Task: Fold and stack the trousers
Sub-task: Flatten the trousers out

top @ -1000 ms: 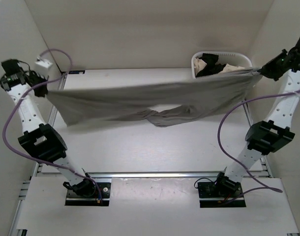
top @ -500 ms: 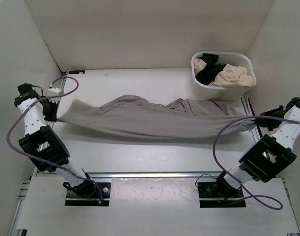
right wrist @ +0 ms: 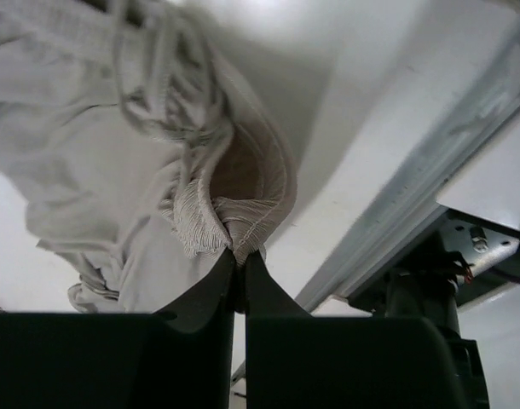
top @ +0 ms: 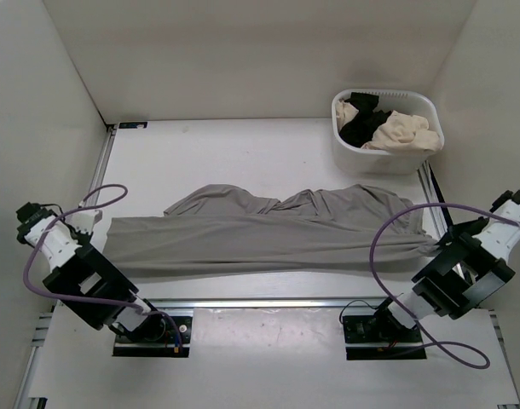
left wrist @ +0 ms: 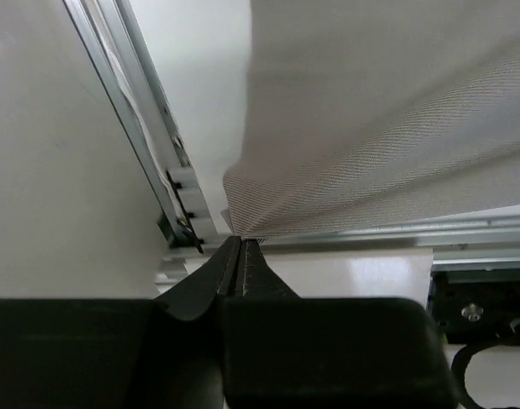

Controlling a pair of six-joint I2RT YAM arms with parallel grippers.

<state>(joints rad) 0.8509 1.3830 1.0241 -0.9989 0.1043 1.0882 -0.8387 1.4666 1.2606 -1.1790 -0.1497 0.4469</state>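
Note:
The grey trousers (top: 268, 232) lie stretched left to right across the near half of the table, with folds bunched along their far edge. My left gripper (top: 98, 230) is shut on the trousers' left end, low by the table's left rail; in the left wrist view the cloth (left wrist: 388, 162) fans out from my closed fingertips (left wrist: 241, 241). My right gripper (top: 436, 247) is shut on the right end, the ribbed waistband with its drawstring (right wrist: 243, 196), pinched at the fingertips (right wrist: 240, 254).
A white basket (top: 384, 152) holding black and cream clothes stands at the far right corner. Metal rails run along the left (top: 101, 179), right (top: 429, 200) and near (top: 268, 302) edges of the table. Purple cables loop beside both arms.
Both arms have swung down and toward the near edge, lowering the trousers from hanging in the air to lying spread on the table. Both grips have held.

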